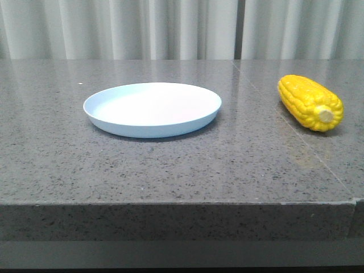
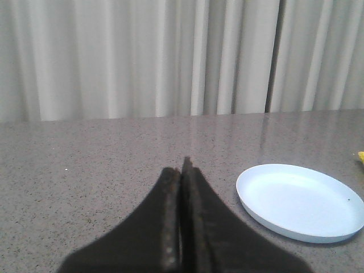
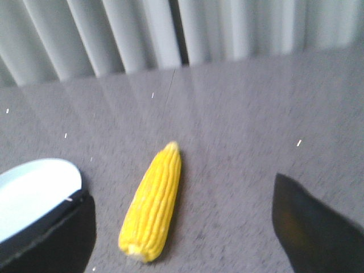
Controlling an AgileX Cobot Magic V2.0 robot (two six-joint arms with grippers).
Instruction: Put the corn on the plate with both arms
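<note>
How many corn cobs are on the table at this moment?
1. The corn lies on the table to the right of the plate, not touching it, with its pale stub end toward the camera. No other cob shows in any view.

grey speckled stone table (image 1: 170, 165), pale pleated curtain (image 1: 114, 28)

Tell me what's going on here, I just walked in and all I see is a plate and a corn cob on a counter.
Nothing is being handled yet. The corn lies on the grey table, off to the right of the empty plate and not touching it. The right gripper is open, its fingers spread high above the table without touching the corn. The left gripper is shut and empty, over bare table to the left of the plate.
</note>
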